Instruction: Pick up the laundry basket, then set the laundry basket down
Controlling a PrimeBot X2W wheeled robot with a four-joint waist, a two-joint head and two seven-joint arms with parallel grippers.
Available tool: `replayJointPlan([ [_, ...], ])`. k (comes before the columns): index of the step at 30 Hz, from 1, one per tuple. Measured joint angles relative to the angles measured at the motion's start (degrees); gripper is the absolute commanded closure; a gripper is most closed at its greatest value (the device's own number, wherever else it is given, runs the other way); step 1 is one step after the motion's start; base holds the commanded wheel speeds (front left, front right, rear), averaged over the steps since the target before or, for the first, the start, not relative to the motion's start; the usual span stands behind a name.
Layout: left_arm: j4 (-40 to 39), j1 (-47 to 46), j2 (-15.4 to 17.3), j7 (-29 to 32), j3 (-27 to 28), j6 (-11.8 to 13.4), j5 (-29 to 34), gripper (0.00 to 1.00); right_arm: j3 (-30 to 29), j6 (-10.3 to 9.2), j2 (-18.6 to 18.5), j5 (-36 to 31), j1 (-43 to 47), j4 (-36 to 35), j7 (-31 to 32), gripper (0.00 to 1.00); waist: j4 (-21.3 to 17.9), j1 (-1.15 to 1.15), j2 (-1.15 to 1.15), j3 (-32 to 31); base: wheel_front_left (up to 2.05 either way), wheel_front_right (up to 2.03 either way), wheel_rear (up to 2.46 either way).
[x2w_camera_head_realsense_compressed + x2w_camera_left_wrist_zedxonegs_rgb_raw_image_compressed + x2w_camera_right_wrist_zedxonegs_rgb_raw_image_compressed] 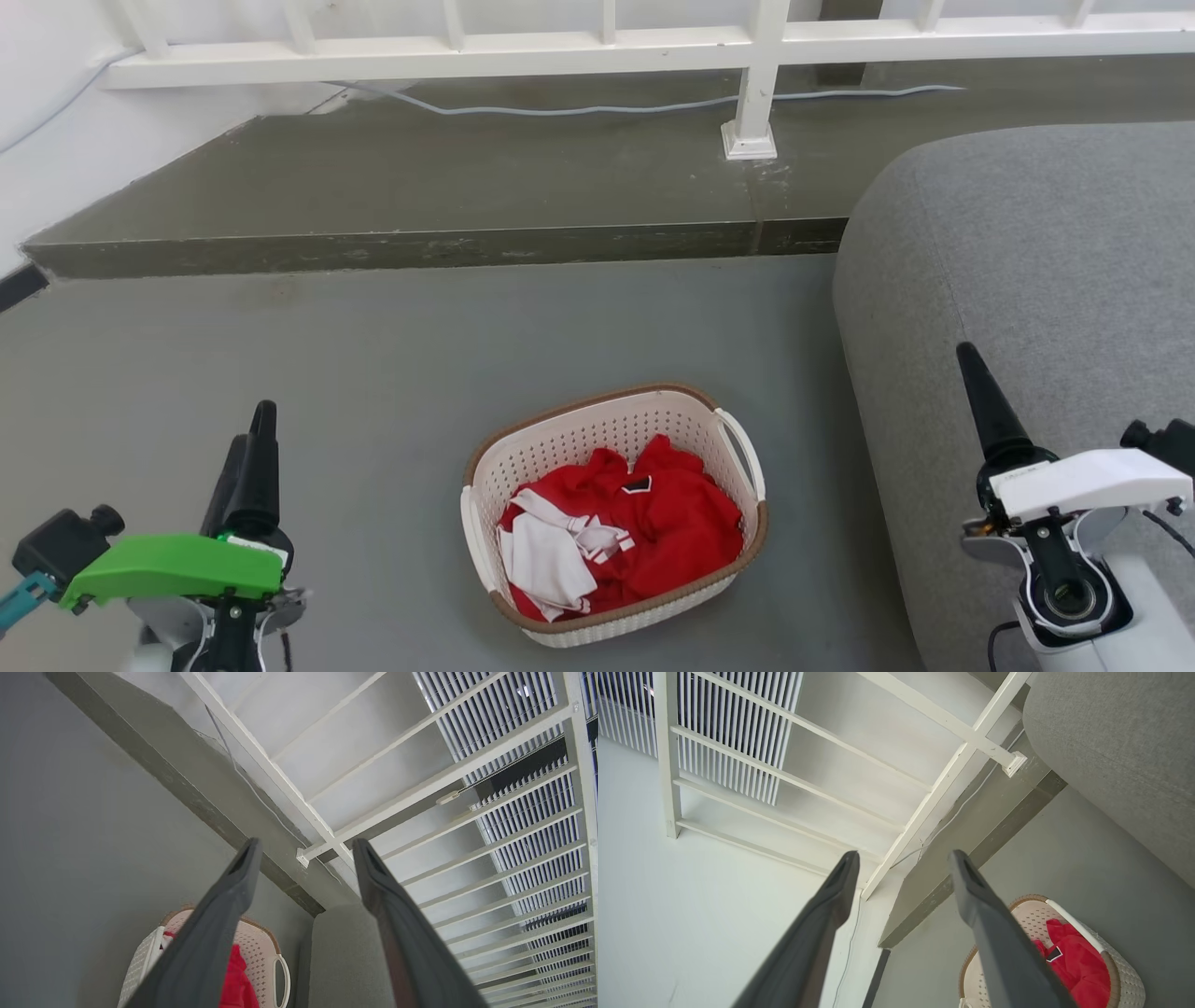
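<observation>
I am watching the cream-white perforated plastic laundry basket (583,437) with its brown woven-look rim sitting on the grey floor (373,373) just beside the grey fabric sofa (1027,261), holding red and white clothes (672,523), while my left pincer (306,847) and right pincer (903,856) are hovering spread open, apart from it on either side.

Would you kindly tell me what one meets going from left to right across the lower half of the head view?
left gripper → laundry basket → right gripper
</observation>
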Motion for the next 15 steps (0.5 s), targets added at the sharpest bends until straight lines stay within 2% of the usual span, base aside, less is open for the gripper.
replayJointPlan([
  [9, -0.1, 0.0, 0.6, -1.6, -1.1, 0.1, 10.9, 0.0, 0.6, 0.01, -0.4, -9.4, -1.2, 0.0, -1.9, 0.0, -0.2, 0.0, 0.0, -0.1, 0.0, 0.0, 0.0],
  [15, -0.6, 0.1, 0.0, -2.7, -1.6, 0.9, 15.5, 0.0, 1.0, 0.01, -0.5, -14.8, -1.5, -0.1, -3.0, 0.0, -0.4, 0.0, 0.0, -0.1, 0.0, 0.0, 0.0],
])
